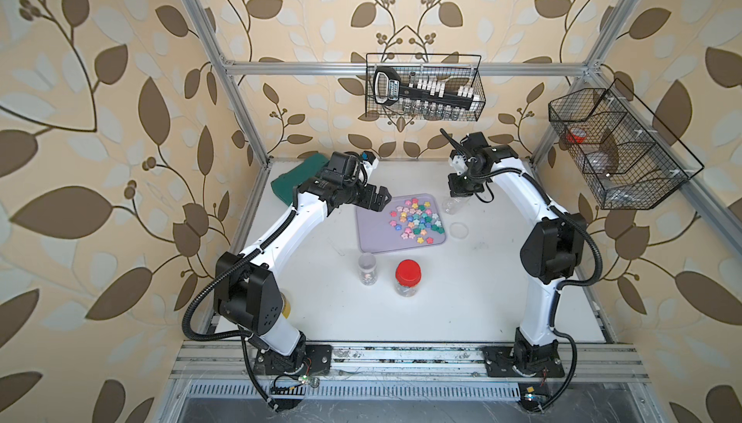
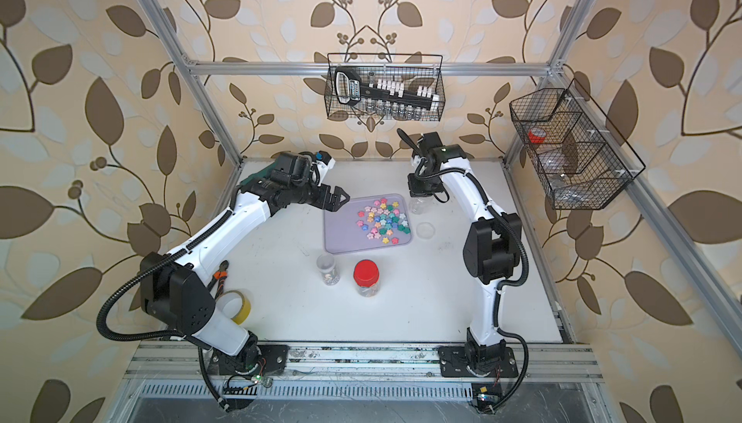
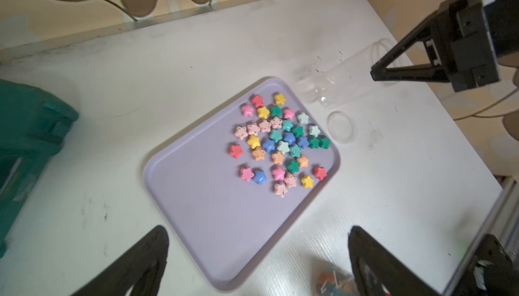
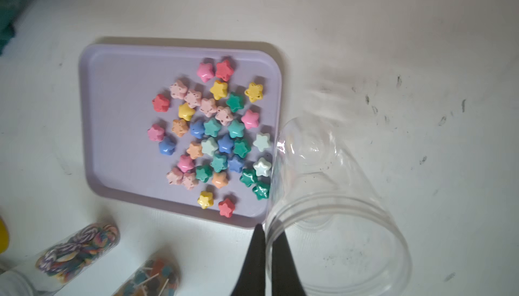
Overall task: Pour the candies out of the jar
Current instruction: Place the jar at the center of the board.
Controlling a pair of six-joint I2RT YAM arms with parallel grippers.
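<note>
Many pastel star-shaped candies [image 1: 413,220] [image 2: 383,220] [image 3: 280,142] [image 4: 213,134] lie spread over the right half of a lilac tray [image 1: 373,236] [image 2: 341,236] [image 3: 202,196] [image 4: 118,112]. The clear jar [image 1: 453,205] [image 2: 419,205] [image 3: 337,83] [image 4: 331,196] is empty and tilted beside the tray's far right corner. My right gripper [image 4: 269,228] [image 1: 459,194] is shut on the jar's rim, one finger inside and one outside. My left gripper [image 3: 257,230] [image 1: 381,196] [image 2: 339,198] hangs open over the tray's far left corner, holding nothing.
A clear lid [image 1: 458,229] [image 3: 340,126] lies right of the tray. Two more jars stand in front of it: a clear one with lollipops [image 1: 367,268] [image 4: 151,277] and a red-lidded one [image 1: 408,278]. A green box [image 1: 297,180] sits at the back left, a tape roll [image 2: 237,304] at the front left.
</note>
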